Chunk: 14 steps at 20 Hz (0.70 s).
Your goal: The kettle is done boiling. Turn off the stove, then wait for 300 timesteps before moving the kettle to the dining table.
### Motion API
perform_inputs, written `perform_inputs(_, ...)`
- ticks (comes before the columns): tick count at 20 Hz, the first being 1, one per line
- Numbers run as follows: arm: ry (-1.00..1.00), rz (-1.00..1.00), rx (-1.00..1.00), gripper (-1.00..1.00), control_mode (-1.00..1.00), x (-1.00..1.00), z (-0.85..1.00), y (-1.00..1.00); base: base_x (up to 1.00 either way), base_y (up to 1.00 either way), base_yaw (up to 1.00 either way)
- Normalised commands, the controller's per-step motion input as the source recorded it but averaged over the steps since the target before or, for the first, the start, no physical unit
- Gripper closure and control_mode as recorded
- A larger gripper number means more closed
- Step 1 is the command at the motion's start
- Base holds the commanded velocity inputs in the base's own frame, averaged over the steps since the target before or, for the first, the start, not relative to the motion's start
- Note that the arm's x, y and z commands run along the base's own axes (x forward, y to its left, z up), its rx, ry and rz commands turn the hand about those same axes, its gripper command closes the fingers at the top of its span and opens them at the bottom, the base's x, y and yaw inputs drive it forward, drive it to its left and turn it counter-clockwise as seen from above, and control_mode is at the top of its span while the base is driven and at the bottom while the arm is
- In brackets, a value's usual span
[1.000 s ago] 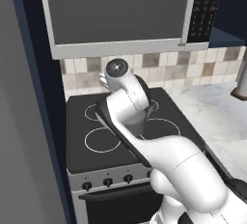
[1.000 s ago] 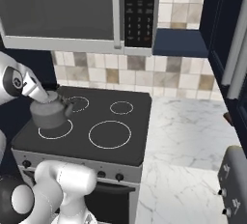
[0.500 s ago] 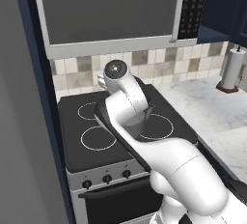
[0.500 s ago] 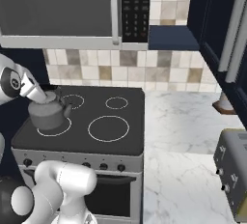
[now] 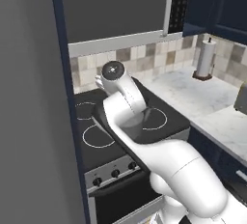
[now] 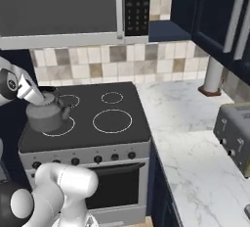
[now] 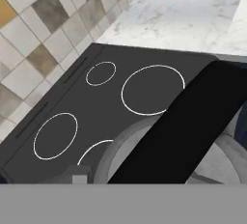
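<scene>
My jaws [image 6: 40, 95] sit at the top of the kettle [image 6: 47, 115], right over its black arched handle [image 7: 185, 126], which crosses close under my hand camera. The kettle is above the front left burner of the stove [image 6: 112, 121], away from the marble worktop [image 6: 195, 138]. The fingertips are hidden, so I cannot tell whether my jaws pinch the handle or stand spread.

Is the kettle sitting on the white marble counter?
No, the kettle is over the front left ring burner of the black stove, away from the marble counter on the right.
</scene>
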Motion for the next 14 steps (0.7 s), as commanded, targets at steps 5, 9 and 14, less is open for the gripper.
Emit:
perform_inputs(5,0.0,0.0,0.0,1.0,1.0,0.0,0.0,0.0,-0.66,0.17,-0.38)
perform_inputs(9,0.0,0.0,0.0,1.0,1.0,0.0,0.0,0.0,-0.68,0.05,-0.39)
perform_inputs(14,0.0,0.0,0.0,1.0,1.0,0.0,0.0,0.0,-0.56,0.14,-0.43)
